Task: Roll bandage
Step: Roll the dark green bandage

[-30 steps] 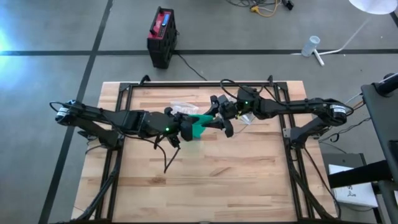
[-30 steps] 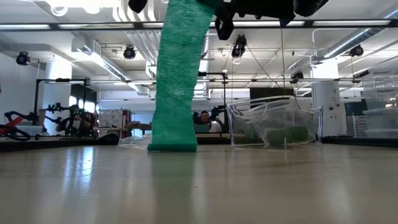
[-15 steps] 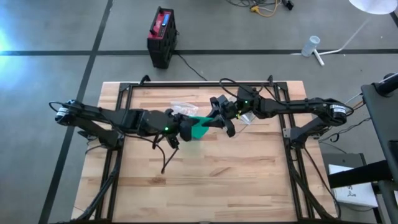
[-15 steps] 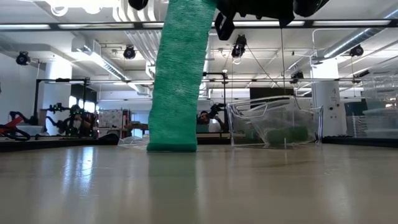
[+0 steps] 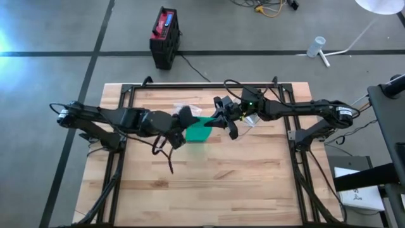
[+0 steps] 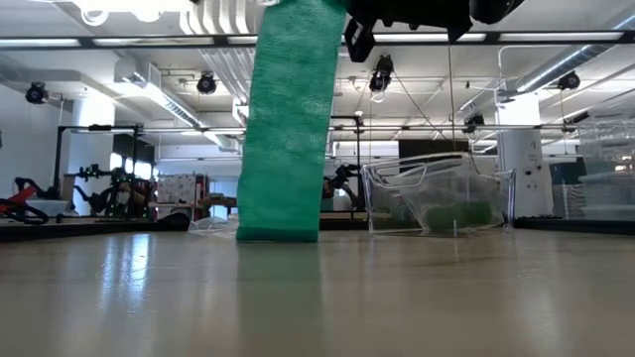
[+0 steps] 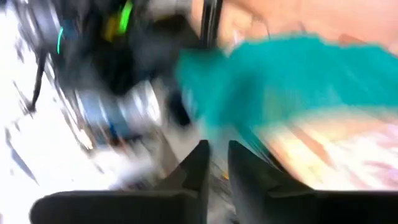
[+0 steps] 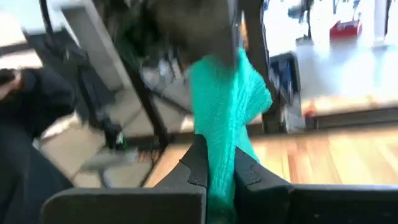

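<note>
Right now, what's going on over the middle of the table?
The right hand is shut on the green bandage, holding its top end up. The strip hangs straight down, its bottom edge reaching the wooden table. The left hand sits beside the strip with nothing between its nearly closed fingers. No roll shows yet. A clear plastic container with something green inside stands behind.

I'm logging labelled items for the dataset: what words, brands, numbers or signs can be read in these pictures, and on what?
None can be read.
Red and black box on the floor: any marking too small.
White papers beside the table: print too small.
Green bandage strip: no print.
Clear plastic container: no label visible.
</note>
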Robot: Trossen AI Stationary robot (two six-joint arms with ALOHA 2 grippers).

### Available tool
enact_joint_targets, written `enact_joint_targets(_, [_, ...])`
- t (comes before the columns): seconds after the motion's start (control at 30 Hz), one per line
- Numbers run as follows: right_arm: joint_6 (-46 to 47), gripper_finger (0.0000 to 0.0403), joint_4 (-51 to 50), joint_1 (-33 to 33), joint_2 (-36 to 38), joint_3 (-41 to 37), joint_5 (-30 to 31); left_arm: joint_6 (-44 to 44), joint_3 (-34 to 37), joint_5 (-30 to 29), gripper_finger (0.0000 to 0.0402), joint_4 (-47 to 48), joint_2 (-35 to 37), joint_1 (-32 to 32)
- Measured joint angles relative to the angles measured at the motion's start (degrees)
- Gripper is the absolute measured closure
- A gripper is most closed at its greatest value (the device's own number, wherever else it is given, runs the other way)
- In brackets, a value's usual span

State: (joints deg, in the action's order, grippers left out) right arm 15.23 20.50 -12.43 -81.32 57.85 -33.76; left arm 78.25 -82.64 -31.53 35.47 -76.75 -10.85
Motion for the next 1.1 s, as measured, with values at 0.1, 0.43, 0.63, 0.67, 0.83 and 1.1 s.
enact_joint_targets(0.1, [-2.4, 0.0397, -3.5, 0.0, 1.1, -0.3, -1.6, -13.6, -3.9, -2.4, 0.0327, 9.0, 1.5, 0.0])
enact_joint_targets(0.43, [-9.2, 0.0397, -5.8, 0.0, 3.0, -0.3, 5.6, -56.1, -8.2, 12.1, 0.0181, 16.7, 3.6, 3.5])
enact_joint_targets(0.63, [-14.3, 0.0397, -5.4, 0.4, 2.8, -0.2, 8.4, -61.7, -3.6, 19.6, 0.0124, 9.5, 4.2, 7.2])
enact_joint_targets(0.67, [-15.2, 0.0397, -5.4, 0.4, 2.8, -0.2, 8.4, -61.9, -2.7, 20.1, 0.0119, 7.2, 4.6, 7.8])
enact_joint_targets(0.83, [-19.6, 0.0398, -7.2, 0.4, 2.8, -0.2, 12.8, -61.8, 2.9, 23.6, 0.0106, -3.0, 5.3, 10.3])
enact_joint_targets(1.1, [-24.2, 0.0398, -12.3, 0.4, 3.0, 1.1, 22.6, -62.8, 12.3, 29.0, 0.0092, -15.1, 6.0, 16.0])
